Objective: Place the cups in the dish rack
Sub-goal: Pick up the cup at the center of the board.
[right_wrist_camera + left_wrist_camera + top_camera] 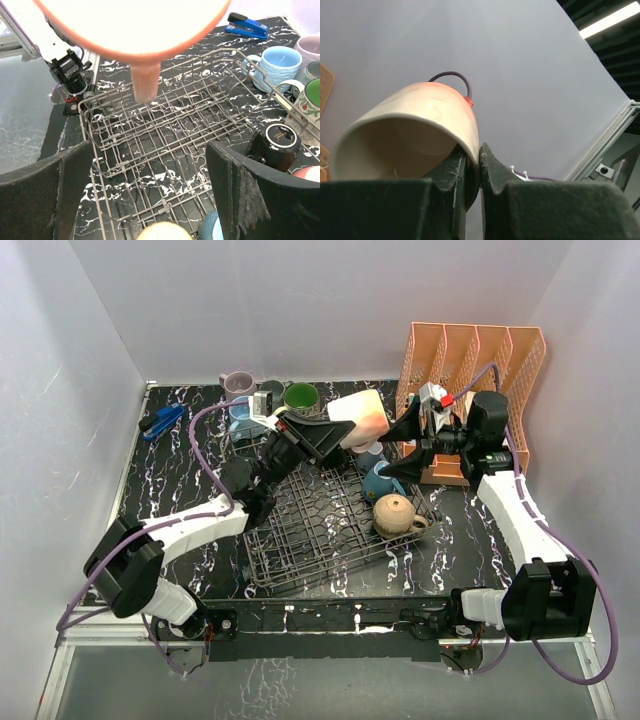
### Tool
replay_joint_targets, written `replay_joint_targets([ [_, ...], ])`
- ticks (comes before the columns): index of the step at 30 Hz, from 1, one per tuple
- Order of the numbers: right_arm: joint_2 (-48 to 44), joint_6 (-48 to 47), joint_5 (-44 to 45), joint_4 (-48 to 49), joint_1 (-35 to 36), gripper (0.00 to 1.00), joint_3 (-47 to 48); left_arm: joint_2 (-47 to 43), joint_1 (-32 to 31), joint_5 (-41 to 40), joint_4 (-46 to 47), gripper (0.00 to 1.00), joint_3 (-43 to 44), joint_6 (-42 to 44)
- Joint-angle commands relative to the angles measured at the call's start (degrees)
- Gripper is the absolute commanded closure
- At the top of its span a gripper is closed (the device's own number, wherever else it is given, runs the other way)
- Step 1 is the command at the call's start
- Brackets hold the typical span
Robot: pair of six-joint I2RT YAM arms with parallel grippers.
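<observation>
The left tool (479, 150) is gripping the peach mug (405, 132) by its wall, one finger inside the rim and one outside. That pinch is showing only in the left wrist view, with the mug's open mouth facing the lens and a plain grey wall behind it.

From overhead, the mug is hanging on its side, up off the worktop (165, 468) at the far side of the dish rack (320, 525). The right tool (150, 170) is sitting just beside it.

The right wrist view is looking from underneath. The mug's peach body is filling the top edge, its handle is pointing down, and the rack's wire grid is lying beyond. The right tool is standing wide here, with nothing between its fingers (75, 195).

A tan mug (397, 514) and a teal mug (378, 480) are sitting at the rack's right end, and the right wrist is catching only slivers of them.

That view is also showing a black mug (275, 145) by the rack's rim, which is hidden from above. I cannot tell whether it is inside or out.

Beyond the rack are a light blue mug (275, 62), a mauve mug (310, 47), a green-lined mug (301, 396) and a blue stapler (245, 26)

The orange mesh organizer (475, 365) is showing clearly from the top only
</observation>
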Motion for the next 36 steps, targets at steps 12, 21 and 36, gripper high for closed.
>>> replay_joint_targets([
  [12, 0.3, 54.2, 7.7, 60.7, 6.0, 0.01, -8.0, 2.6, -3.4, -5.7, 21.8, 1.0, 5.4, -6.5],
  [21, -1.0, 63.7, 13.6, 72.3, 6.4, 0.09, -15.5, 5.6, -5.3, -6.8, 23.7, 1.0, 6.9, -7.1],
  [36, -1.4, 64.6, 14.0, 73.3, 6.5, 0.48, -17.3, 5.1, -6.1, -7.6, 23.7, 1.0, 6.0, -5.9],
])
